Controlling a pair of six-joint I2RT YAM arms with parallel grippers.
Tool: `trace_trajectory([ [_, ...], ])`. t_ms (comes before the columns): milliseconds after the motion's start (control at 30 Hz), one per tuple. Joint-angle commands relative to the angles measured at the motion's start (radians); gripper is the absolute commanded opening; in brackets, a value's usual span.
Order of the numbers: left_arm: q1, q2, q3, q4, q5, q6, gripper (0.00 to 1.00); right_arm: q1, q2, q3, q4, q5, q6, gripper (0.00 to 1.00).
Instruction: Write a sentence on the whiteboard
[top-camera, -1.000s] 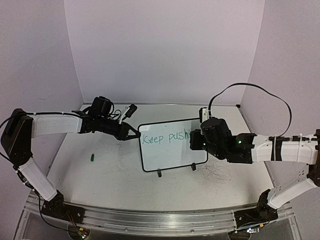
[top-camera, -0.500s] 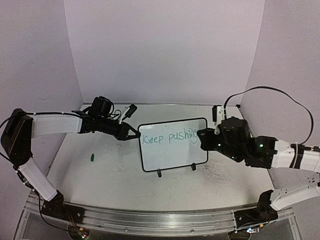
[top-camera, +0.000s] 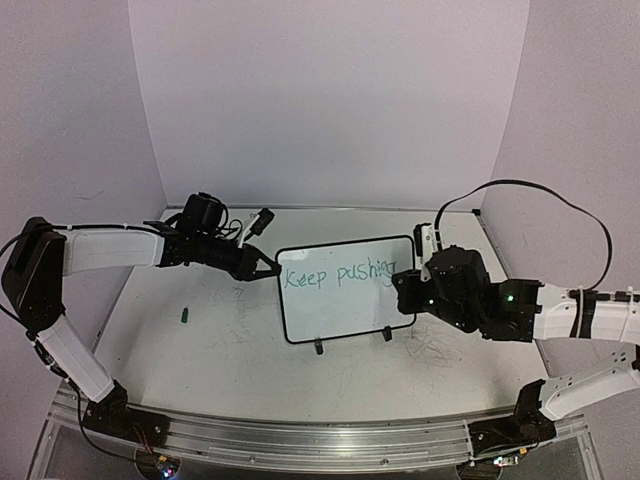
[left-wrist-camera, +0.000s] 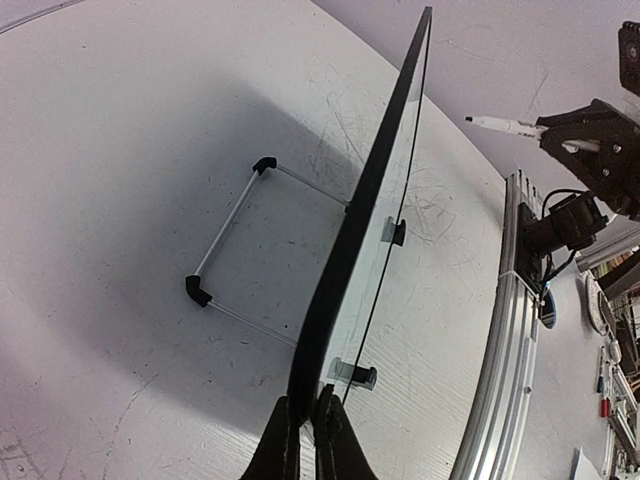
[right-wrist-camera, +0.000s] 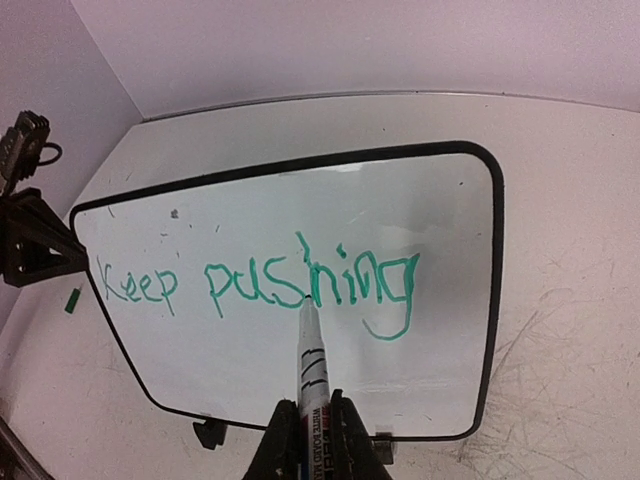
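The whiteboard (top-camera: 340, 305) stands upright on its small black feet in the middle of the table. The sentence (top-camera: 335, 274) on it reads "Keep pushing" in green, in one line (right-wrist-camera: 310, 285). My left gripper (top-camera: 272, 270) is shut on the whiteboard's left rim; in the left wrist view its jaws (left-wrist-camera: 302, 425) pinch the black edge (left-wrist-camera: 365, 210). My right gripper (top-camera: 405, 285) is at the board's right side, shut on a white marker (right-wrist-camera: 311, 355). The marker tip points at the foot of the "h"; I cannot tell whether it touches.
A small green cap (top-camera: 185, 315) lies on the table left of the board. Faint grey scribbles (top-camera: 440, 350) mark the tabletop. The board's wire stand (left-wrist-camera: 230, 240) sticks out behind it. Purple walls close in three sides; a metal rail (top-camera: 320, 440) runs along the near edge.
My right gripper pulled away to the right with the marker, then came back left toward the board. The word "pushing" now shows in full. The left arm has not moved.
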Motion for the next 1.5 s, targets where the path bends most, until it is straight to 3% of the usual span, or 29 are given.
trace_trajectory([
  [0,0.005,-0.024,0.023,-0.004,-0.064,0.004,0.00,0.038,0.039,0.038,0.079,0.014,-0.046,0.00],
  [167,0.005,-0.016,0.028,-0.005,-0.058,-0.008,0.00,0.067,0.102,0.057,0.162,-0.014,-0.064,0.00],
  [633,-0.008,-0.015,0.031,-0.005,-0.071,-0.018,0.00,0.140,0.240,0.094,0.197,-0.090,-0.032,0.00],
  [1467,-0.010,-0.020,0.046,-0.014,-0.087,-0.035,0.00,0.172,0.307,0.159,0.198,-0.080,-0.047,0.00],
])
